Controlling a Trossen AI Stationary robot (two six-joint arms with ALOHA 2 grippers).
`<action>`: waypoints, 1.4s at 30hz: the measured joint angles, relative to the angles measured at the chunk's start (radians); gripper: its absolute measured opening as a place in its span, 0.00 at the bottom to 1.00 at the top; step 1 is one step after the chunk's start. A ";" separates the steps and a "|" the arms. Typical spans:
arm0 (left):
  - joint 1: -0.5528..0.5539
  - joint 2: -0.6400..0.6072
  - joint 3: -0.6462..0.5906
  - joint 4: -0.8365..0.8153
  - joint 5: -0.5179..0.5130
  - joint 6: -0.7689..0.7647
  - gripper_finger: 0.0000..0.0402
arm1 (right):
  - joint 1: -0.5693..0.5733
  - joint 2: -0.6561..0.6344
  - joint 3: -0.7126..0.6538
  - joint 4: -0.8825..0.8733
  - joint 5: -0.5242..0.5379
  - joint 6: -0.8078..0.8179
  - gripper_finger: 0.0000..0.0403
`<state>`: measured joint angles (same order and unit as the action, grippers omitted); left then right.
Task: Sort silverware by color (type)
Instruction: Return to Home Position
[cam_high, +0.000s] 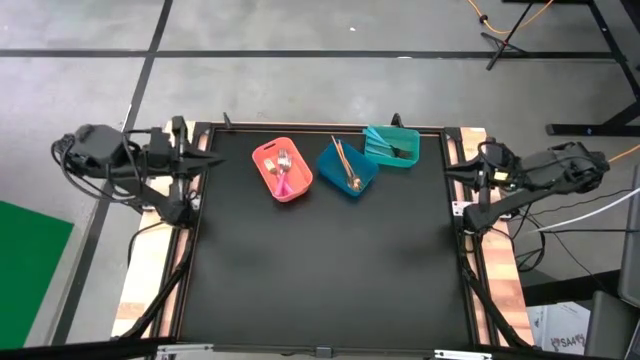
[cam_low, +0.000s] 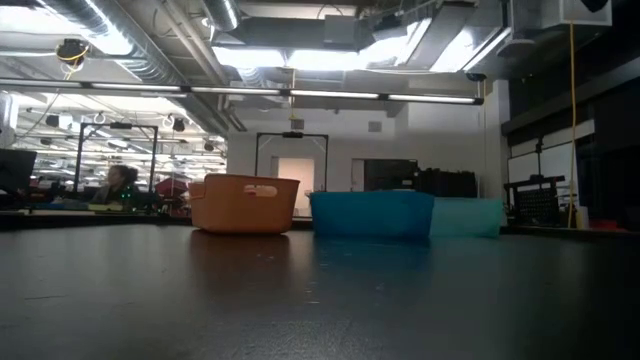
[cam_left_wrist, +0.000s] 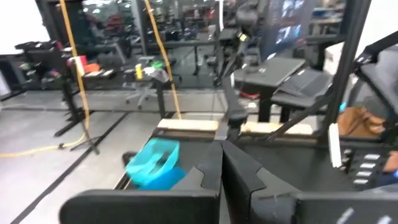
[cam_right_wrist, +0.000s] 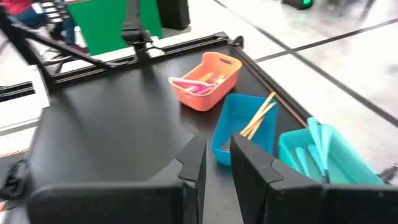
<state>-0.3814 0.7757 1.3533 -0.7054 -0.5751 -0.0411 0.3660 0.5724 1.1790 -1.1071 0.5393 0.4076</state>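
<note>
Left arm sits at the desk's (cam_high: 320, 265) left edge. Left tool (cam_high: 208, 160) is over the rim, fingers together, holding nothing.

I see three bins in a row along the far side:
- Orange bin (cam_high: 258, 158): pink silverware (cam_high: 283, 176) lies inside.
- Blue bin (cam_high: 366, 181): just beside the orange one and angled. Gold silverware (cam_high: 345, 163) lies slantwise in it, with the ends sticking up over the rim.
- Teal bin (cam_high: 411, 140): tight against the blue bin's far corner. Light-blue silverware (cam_high: 383, 148) is inside.

From desk height, the bin walls hide all the silverware. A person (cam_low: 120, 186) sits far back in the room on the left.

Right arm sits at the right edge. Right tool (cam_high: 452, 172) is over the rim, fingers slightly apart, holding nothing. Through the gap my wrist cam sees the blue bin.
</note>
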 joint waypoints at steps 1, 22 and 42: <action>0.000 -0.033 -0.042 0.001 -0.010 -0.003 0.00 | 0.000 -0.010 -0.014 0.002 0.014 0.000 0.15; 0.002 -0.758 -0.998 0.529 0.015 0.082 0.00 | 0.000 -0.322 -0.538 0.545 -0.087 -0.190 0.15; 0.201 -0.764 -1.308 0.959 0.189 0.096 0.00 | 0.000 -0.431 -0.936 1.143 -0.184 -0.385 0.15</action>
<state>-0.1801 0.0115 0.0455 0.2540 -0.3858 0.0551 0.3656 0.1410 0.2430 0.0362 0.3550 0.0224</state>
